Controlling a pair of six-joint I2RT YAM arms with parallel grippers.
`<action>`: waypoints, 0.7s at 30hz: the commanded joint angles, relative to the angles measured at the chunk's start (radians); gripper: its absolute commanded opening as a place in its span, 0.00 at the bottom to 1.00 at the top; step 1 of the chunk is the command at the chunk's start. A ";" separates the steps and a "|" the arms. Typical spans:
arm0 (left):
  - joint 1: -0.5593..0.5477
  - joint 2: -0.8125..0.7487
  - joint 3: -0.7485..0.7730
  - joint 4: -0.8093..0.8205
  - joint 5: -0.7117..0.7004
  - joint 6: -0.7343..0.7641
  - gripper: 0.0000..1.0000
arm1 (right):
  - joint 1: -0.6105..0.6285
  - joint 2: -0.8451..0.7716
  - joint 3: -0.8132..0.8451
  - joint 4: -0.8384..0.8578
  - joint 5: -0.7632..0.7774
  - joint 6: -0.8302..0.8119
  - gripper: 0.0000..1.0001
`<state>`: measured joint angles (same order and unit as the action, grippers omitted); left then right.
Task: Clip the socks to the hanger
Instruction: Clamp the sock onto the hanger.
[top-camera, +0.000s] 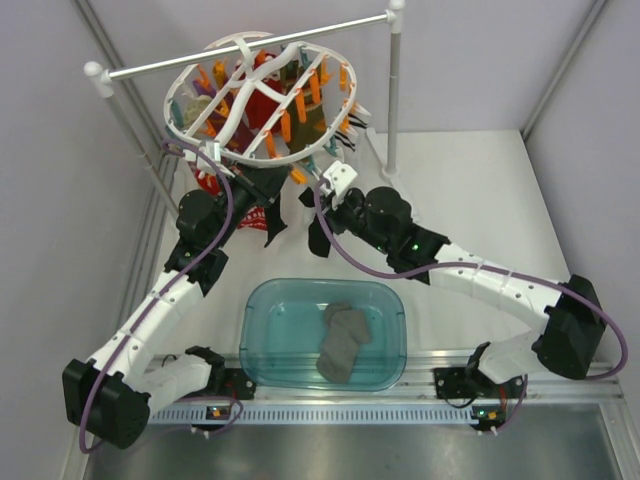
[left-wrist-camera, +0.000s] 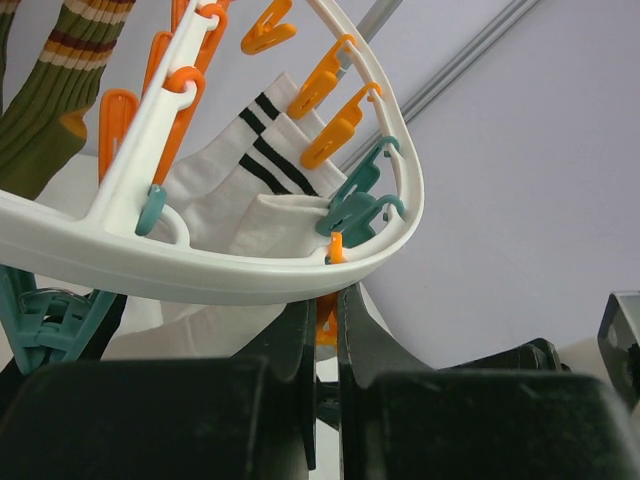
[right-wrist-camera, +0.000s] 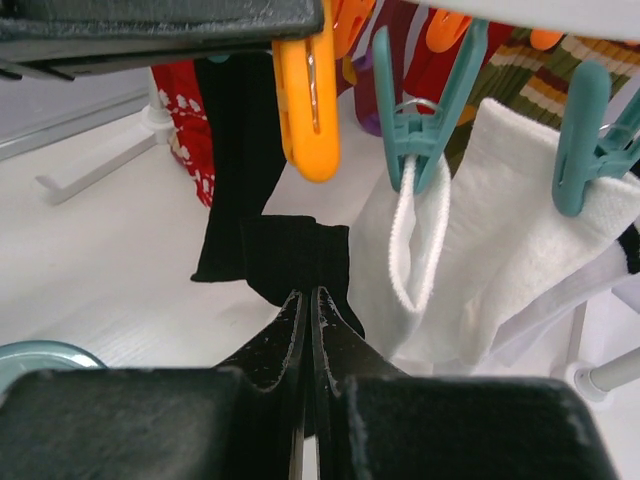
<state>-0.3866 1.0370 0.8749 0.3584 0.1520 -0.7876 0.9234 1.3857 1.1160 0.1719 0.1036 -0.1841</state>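
The white oval hanger (top-camera: 185, 130) hangs from the rail, with orange and teal clips and several other socks on it. My left gripper (left-wrist-camera: 325, 297) sits just under the hanger's rim (left-wrist-camera: 250, 277), jaws closed on an orange clip (left-wrist-camera: 328, 318). My right gripper (right-wrist-camera: 308, 294) is shut on the top edge of a black sock (right-wrist-camera: 300, 255), held below an orange clip (right-wrist-camera: 305, 100). A second black sock (right-wrist-camera: 235, 170) hangs from the hanger beside it. In the top view the two black socks (top-camera: 272, 218) (top-camera: 320, 236) dangle under the hanger's near side.
A teal basin (top-camera: 262, 300) holding a grey sock (top-camera: 343, 340) stands at the near middle. The thin white rail (top-camera: 250, 48) and its posts stand at the back. White socks (right-wrist-camera: 500, 250) and a red patterned sock (right-wrist-camera: 190, 110) hang close to my right gripper.
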 joint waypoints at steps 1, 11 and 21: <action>0.008 -0.008 0.015 0.037 0.001 -0.010 0.00 | -0.023 -0.001 0.074 0.094 -0.016 -0.008 0.00; 0.008 -0.009 0.006 0.039 0.012 -0.012 0.00 | -0.031 0.015 0.104 0.092 -0.024 -0.005 0.00; 0.008 -0.006 0.004 0.042 0.026 -0.022 0.00 | -0.034 0.044 0.146 0.095 -0.035 0.005 0.00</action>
<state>-0.3859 1.0367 0.8749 0.3584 0.1677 -0.7956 0.9047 1.4239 1.1908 0.2108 0.0826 -0.1829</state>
